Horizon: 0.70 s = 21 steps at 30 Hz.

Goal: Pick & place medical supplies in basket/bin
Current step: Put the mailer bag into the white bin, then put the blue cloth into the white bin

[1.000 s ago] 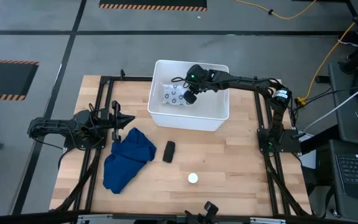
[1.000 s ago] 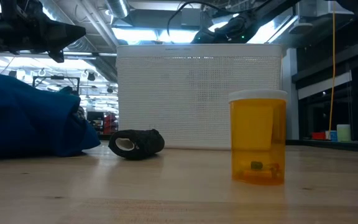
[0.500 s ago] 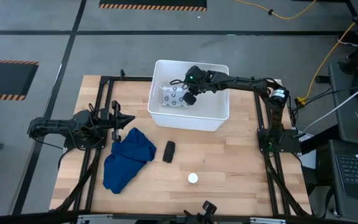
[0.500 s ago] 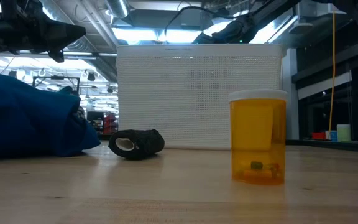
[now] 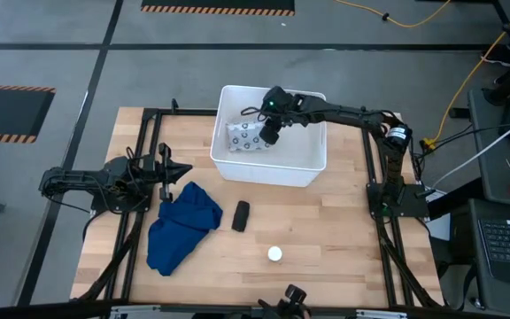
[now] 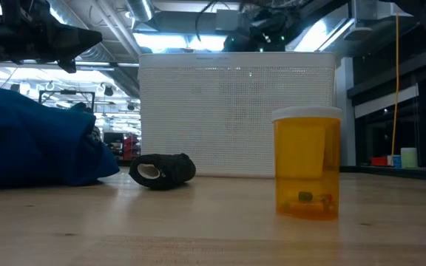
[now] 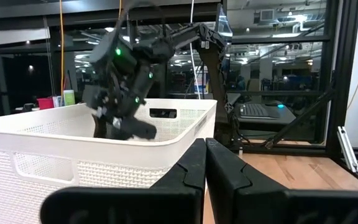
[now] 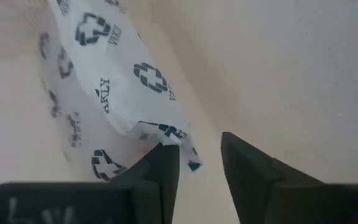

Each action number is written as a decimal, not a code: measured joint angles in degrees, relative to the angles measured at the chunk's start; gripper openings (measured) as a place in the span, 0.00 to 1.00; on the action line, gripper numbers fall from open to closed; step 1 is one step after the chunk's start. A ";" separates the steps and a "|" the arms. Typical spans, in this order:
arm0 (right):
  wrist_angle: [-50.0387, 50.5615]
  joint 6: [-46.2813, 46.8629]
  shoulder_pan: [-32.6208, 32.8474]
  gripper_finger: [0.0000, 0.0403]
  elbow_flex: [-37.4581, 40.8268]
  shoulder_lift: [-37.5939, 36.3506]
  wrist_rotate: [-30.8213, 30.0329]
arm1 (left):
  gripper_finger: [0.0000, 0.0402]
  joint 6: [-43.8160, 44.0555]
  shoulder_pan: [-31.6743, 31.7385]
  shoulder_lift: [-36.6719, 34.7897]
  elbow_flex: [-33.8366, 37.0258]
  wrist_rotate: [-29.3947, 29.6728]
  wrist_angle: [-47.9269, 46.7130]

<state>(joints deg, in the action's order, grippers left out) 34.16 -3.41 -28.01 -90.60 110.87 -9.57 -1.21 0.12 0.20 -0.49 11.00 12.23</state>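
Since a second ago the right gripper (image 5: 269,135) has risen a little inside the white tub (image 5: 304,166), and its fingers have parted off the ring-printed white packet (image 5: 247,136).

Right gripper's fingers (image 8: 160,171) now stand a narrow gap apart, with the packet's corner just at one fingertip, no longer pinched; the packet lies in the tub's left half. Left gripper (image 5: 168,171) waits at the table's left edge, fingers pressed together and empty, just beyond the dark blue cloth (image 5: 182,225). On the wood near the tub lie the small black oblong (image 5: 241,215) and, nearer and to the right, the white round cap (image 5: 275,254), which tops an amber vial (image 6: 306,171) in the low view.
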 joint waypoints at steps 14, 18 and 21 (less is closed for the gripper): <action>6.77 -1.75 0.37 0.30 -8.21 -0.87 0.03 | 0.04 -0.04 -0.02 0.00 0.00 0.02 -0.02; 7.71 -3.64 1.53 0.20 -8.21 -4.45 -0.88 | 0.04 -1.93 -0.02 0.00 0.00 0.02 -0.03; 9.44 -4.80 4.24 0.06 -8.21 -8.35 -3.93 | 0.04 -1.99 -0.02 0.00 0.00 0.02 -0.06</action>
<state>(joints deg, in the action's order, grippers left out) 43.59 -8.21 -23.77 -98.80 102.52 -13.51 -3.20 0.10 0.21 -0.49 11.03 12.16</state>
